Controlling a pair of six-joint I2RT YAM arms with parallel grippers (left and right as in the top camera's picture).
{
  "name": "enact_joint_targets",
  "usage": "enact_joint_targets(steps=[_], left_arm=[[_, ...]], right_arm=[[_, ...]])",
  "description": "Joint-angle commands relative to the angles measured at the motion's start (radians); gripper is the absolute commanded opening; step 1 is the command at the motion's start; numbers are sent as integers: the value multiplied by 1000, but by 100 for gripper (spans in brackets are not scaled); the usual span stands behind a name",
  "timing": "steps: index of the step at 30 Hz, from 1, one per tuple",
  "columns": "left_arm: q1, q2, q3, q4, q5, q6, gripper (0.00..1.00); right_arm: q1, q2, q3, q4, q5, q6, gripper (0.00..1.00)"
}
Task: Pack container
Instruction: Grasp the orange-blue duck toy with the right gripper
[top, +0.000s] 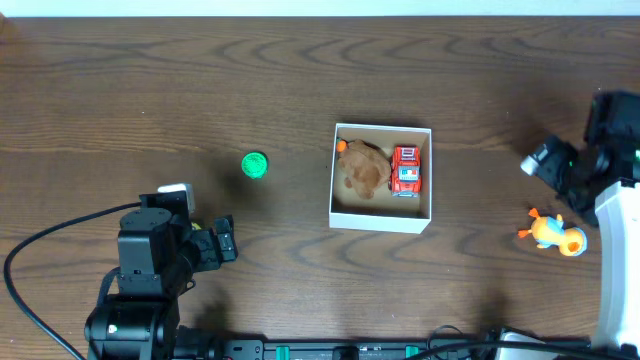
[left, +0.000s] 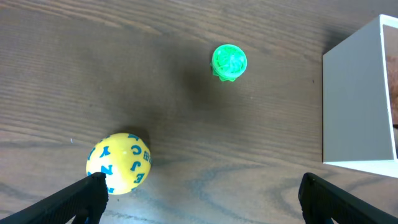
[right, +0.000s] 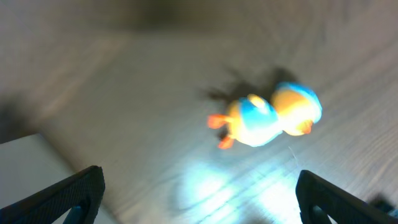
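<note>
Overall, the dark brown wood-grain table is matte. A square white thin-walled container with a tan cardboard inside sits mid-table, holding a fuzzy brown plush toy and a red plastic truck. The left gripper is spread and empty, with a glossy yellow lettered ball just beside one finger. The right gripper is likewise spread and empty, near a blurred orange-and-blue duck toy.

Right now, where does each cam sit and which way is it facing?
Overhead: above the table, looking straight down at the container, green toy and duck; left arm and right arm show.
Left wrist: on the left arm, facing down at the yellow ball; left gripper open.
Right wrist: blurred, facing down at the duck; right gripper open.
Shared: overhead and left wrist both show green toy and container.
</note>
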Motion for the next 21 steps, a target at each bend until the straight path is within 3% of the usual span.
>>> enact_joint_targets(steps=[1,11,14,17,19,21], left_arm=[[4,0,20,-1,11,-10,98],[4,0,20,-7,10,-10,98],[4,0,20,-7,10,-10,98],[4,0,20,-8,10,-10,98],[4,0,20,-11,11,-10,98],[4,0,20,-11,11,-10,98]], right_arm=[[-76,17,-122,66,-49,21,99],[-208,101,-413,364,-112,11,99],[-209,137,-434,407,-112,2,91],[-209,157,-435,427,-112,-21,62],[-209,156,-435,436,-112,-39,25],[-209,156,-434,441,-112,-55,11]])
